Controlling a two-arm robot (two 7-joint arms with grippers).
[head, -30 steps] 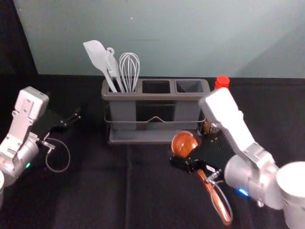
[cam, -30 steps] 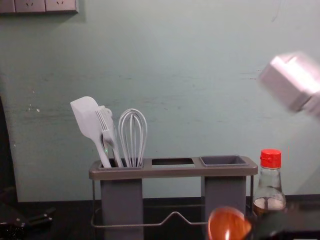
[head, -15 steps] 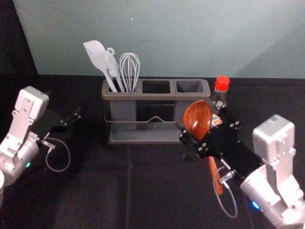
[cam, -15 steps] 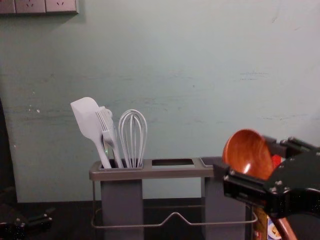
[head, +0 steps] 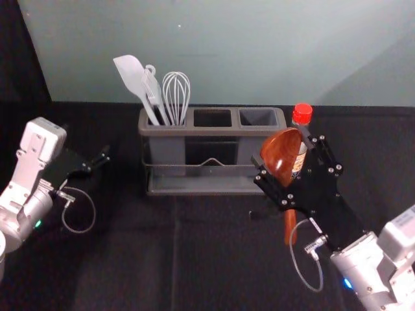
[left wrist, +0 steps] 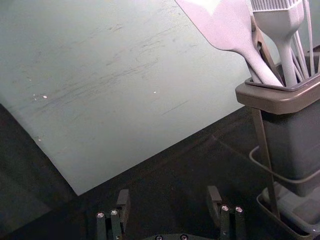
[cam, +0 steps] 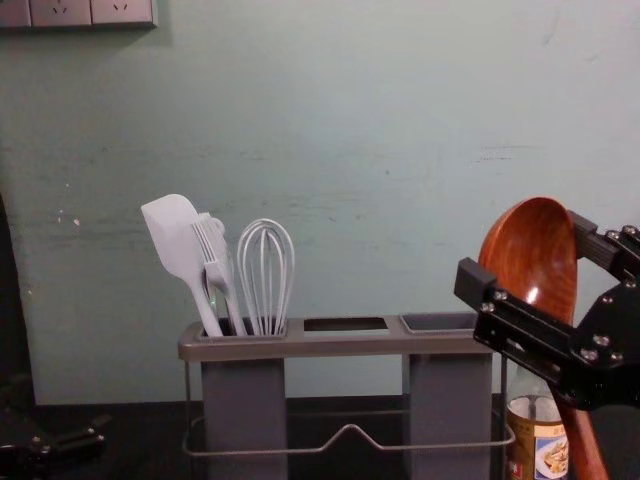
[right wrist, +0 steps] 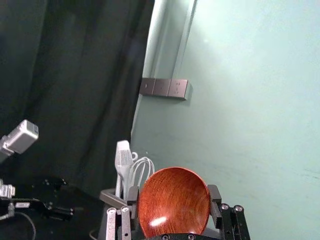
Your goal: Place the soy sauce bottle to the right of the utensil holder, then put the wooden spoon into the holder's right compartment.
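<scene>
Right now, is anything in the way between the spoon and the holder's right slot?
No other object: the bottle stands right of the slot. But the spoon hangs handle-down, so the right pincer probably must raise it above the holder first.

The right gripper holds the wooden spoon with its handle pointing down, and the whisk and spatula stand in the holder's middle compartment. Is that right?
Not quite: the head view shows the whisk and spatula in the left compartment of the holder. The right gripper does hold the wooden spoon, handle down.
</scene>
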